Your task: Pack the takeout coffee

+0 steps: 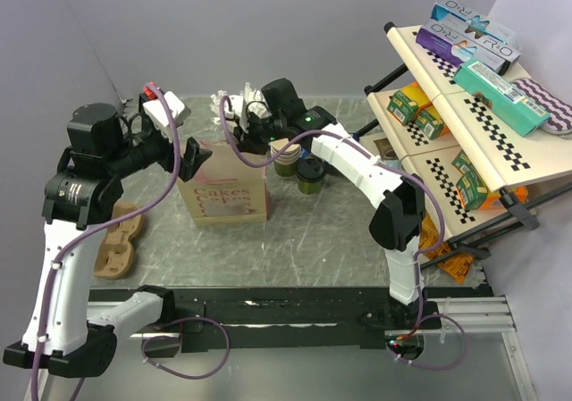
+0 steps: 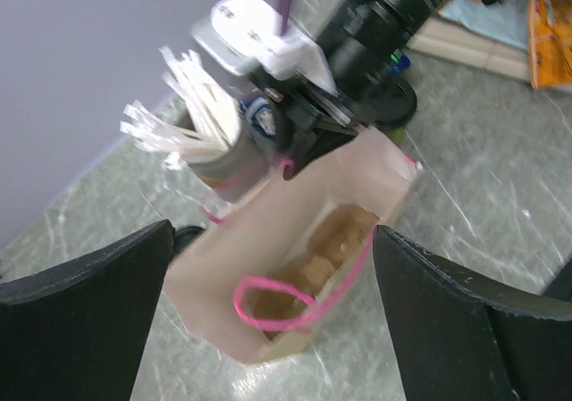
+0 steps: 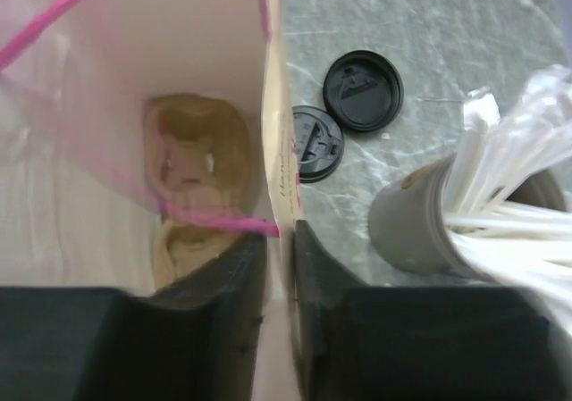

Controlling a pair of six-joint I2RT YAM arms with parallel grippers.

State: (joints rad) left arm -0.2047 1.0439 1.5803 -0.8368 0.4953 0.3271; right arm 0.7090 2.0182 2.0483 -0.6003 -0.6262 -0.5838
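Takeout coffee [image 1: 311, 177]: upright, just beside paper bag [image 1: 223, 196]
Right end effector [image 3: 279, 240]: clamped on paper bag rim
Left end effector [image 2: 273, 236]: jaws apart

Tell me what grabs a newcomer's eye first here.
A pale paper bag with pink handles stands on the table, the right gripper pinching its rim and the left gripper open above it. A cardboard cup carrier lies inside, while the takeout coffee stands outside, beside the bag.
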